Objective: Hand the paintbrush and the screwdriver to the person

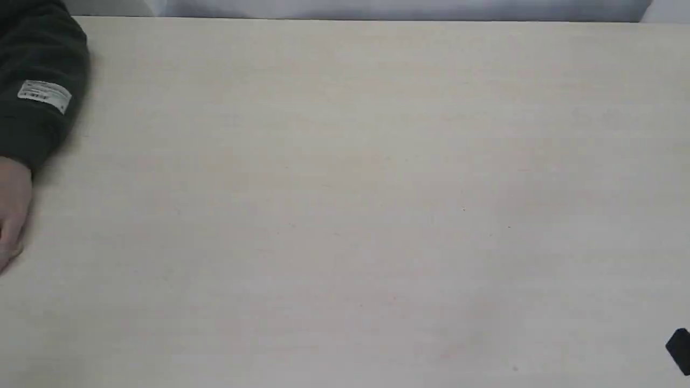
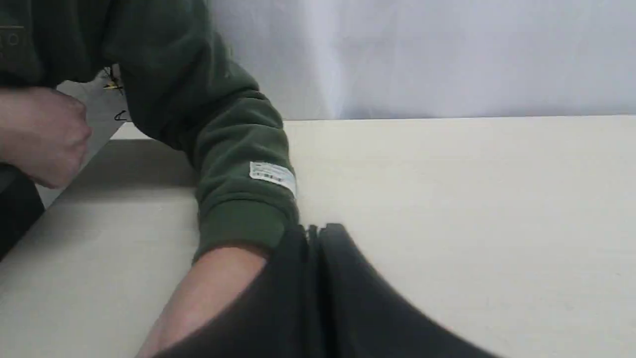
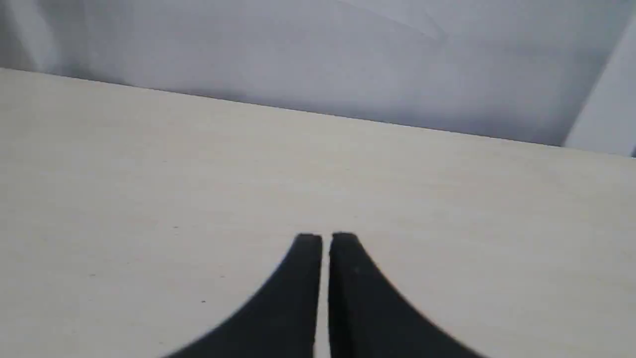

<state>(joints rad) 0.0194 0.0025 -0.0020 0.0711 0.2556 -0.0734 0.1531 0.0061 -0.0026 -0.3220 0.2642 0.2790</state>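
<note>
The person's forearm in a dark green sleeve (image 1: 38, 91) with a small white label lies at the table's left edge, the bare hand (image 1: 11, 210) resting on the tabletop. In the left wrist view my left gripper (image 2: 315, 229) is shut with nothing between its fingers, just in front of the person's wrist (image 2: 208, 283); a second bare hand (image 2: 39, 134) hovers off the table's far corner. My right gripper (image 3: 325, 237) is shut and empty over bare table. A black bit of it (image 1: 680, 347) shows at the exterior view's lower right edge. Paintbrush and screwdriver are out of view.
The pale wooden table (image 1: 345, 205) runs to a far edge against a grey-white backdrop (image 1: 377, 8). A white upright strip (image 3: 603, 109) stands at the table's far corner in the right wrist view.
</note>
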